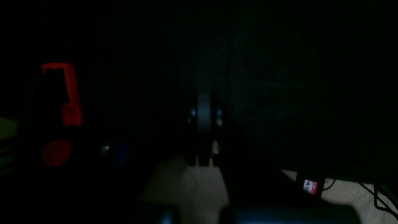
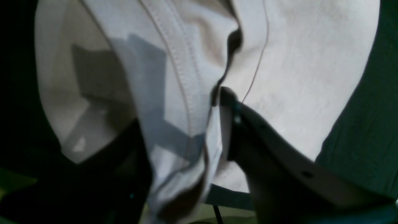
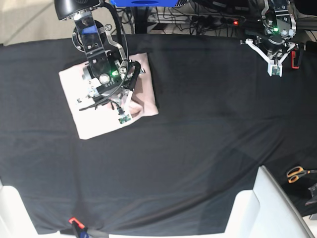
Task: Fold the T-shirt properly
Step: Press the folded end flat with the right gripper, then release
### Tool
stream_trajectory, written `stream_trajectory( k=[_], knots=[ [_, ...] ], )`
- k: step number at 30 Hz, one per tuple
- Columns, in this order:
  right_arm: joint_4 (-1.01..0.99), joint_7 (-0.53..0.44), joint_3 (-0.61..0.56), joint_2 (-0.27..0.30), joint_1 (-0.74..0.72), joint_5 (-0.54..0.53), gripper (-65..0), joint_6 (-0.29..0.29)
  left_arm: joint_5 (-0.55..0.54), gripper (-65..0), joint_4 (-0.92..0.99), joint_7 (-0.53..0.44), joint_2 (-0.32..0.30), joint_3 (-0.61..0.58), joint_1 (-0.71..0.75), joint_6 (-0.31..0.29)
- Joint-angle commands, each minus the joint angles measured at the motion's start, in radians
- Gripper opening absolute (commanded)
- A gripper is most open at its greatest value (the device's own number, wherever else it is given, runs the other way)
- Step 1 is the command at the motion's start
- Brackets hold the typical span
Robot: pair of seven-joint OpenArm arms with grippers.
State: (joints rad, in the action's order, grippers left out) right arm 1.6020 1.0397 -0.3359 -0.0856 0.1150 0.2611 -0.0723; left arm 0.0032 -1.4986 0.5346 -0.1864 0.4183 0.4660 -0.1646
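The pale pink T-shirt (image 3: 96, 121) lies folded into a rough rectangle on the black cloth (image 3: 198, 148) at the far left. My right gripper (image 3: 124, 118) is over its right part. In the right wrist view a stitched hem fold of the T-shirt (image 2: 174, 62) runs between the fingers (image 2: 264, 146), and the right gripper (image 2: 180, 109) is partly open around it. My left gripper (image 3: 274, 72) hangs at the far right, away from the shirt, empty. In the very dark left wrist view, the left gripper (image 1: 203, 102) has its jaws together.
Scissors (image 3: 297, 173) lie at the right edge. A white piece (image 3: 267, 208) stands at the front right, another at the front left corner (image 3: 12, 213). A red clamp (image 3: 293, 58) sits beside the left gripper and shows in the left wrist view (image 1: 71, 93). Cables run behind the table.
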Motion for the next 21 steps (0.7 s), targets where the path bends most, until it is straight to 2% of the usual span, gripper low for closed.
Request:
stream_trajectory(
  k=[1, 5, 14, 15, 19, 21],
  knots=[
    [0.022, -0.012, -0.004, -0.007, -0.011, 0.002, -43.2, -0.024, 0.007, -65.0, -0.012, -0.014, -0.014, 0.006, 0.003, 0.001],
    [0.024, -0.008, -0.001, -0.012, -0.01, 0.002, -43.4, -0.14, 0.007, -65.0, -0.012, -0.014, -0.014, 0.006, 0.003, 0.001],
    [0.021, -0.011, -0.001, -0.012, -0.011, 0.002, -43.7, -0.152, 0.007, -65.0, -0.012, -0.014, -0.014, 0.006, 0.003, 0.001],
    [0.019, -0.016, -0.001, -0.012, -0.011, 0.002, -45.5, -0.152, 0.007, -65.0, -0.012, -0.014, -0.014, 0.006, 0.003, 0.001],
    [0.016, -0.009, -0.001, -0.012, -0.019, 0.0, -65.0, -0.154, 0.007, -65.0, -0.012, -0.014, -0.014, 0.006, 0.003, 0.001],
    [0.018, -0.009, -0.001, -0.013, -0.019, 0.0, -63.9, -0.154, 0.007, -65.0, -0.012, -0.014, -0.014, 0.006, 0.003, 0.001]
  ],
)
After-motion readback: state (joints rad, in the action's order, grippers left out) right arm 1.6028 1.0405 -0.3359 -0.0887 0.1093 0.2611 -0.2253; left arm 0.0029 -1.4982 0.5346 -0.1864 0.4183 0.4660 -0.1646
